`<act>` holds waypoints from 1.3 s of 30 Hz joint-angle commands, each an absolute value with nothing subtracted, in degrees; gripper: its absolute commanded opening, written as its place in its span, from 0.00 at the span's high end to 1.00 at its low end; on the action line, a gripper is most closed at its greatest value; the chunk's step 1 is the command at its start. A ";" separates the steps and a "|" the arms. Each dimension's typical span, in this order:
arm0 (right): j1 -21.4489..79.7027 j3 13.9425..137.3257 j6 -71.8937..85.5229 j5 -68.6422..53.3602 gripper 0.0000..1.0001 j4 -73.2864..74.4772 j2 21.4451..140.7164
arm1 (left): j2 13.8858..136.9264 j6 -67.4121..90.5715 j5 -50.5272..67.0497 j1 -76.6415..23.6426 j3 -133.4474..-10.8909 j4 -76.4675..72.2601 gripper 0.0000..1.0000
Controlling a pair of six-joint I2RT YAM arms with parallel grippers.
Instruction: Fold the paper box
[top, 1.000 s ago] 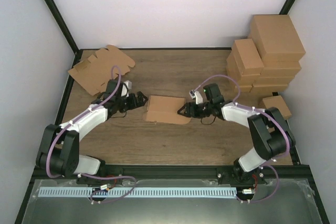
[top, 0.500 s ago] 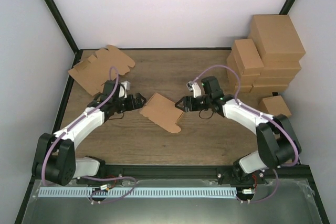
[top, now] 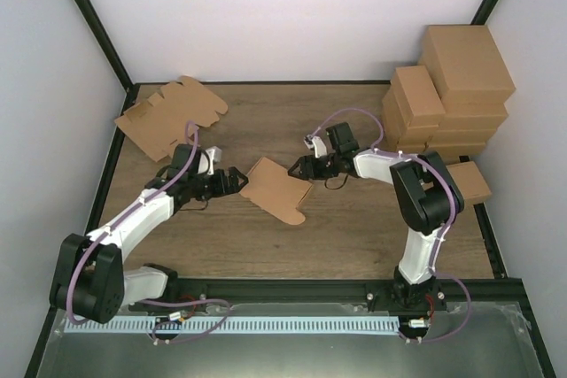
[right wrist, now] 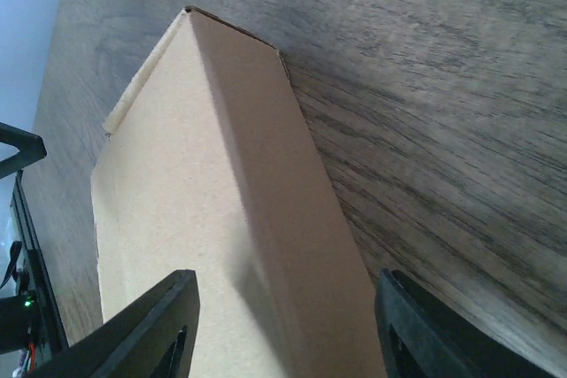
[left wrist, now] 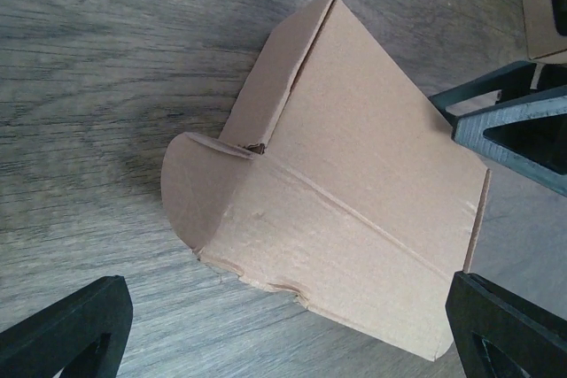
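The paper box [top: 275, 190] lies near the middle of the worktop [top: 354, 227], turned at an angle, its rounded flap pointing towards the arms' bases. The left gripper [top: 239, 179] hovers just beside the box's left corner, jaws spread wide and touching nothing. The right gripper [top: 297, 170] sits at the opposite corner, jaws partly apart, with the box's edge running between them; whether they actually pinch it cannot be told. Brown cartons [top: 452, 95] stand stacked far right, and flat blanks [top: 168, 117] lie far left.

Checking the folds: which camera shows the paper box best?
Left wrist: the paper box fills the frame, creases and flaps clear. Right wrist shows only one end; top external shows it whole but small.
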State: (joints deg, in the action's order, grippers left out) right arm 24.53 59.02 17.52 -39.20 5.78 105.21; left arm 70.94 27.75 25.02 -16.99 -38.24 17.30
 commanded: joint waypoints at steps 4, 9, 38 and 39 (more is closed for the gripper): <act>22.24 59.50 16.15 -46.82 0.51 2.69 108.48 | 71.20 25.83 25.39 -16.73 -40.03 18.18 0.00; 20.39 58.40 16.75 -47.79 0.62 1.90 109.78 | 73.61 25.08 23.85 -16.66 -43.13 18.69 0.00; 12.37 59.95 16.08 -47.15 0.65 1.60 113.23 | 96.78 32.30 34.39 -19.12 -52.91 3.59 0.20; 12.37 59.94 16.06 -47.19 0.65 1.58 112.94 | 97.72 32.27 34.50 -19.67 -53.50 3.60 0.22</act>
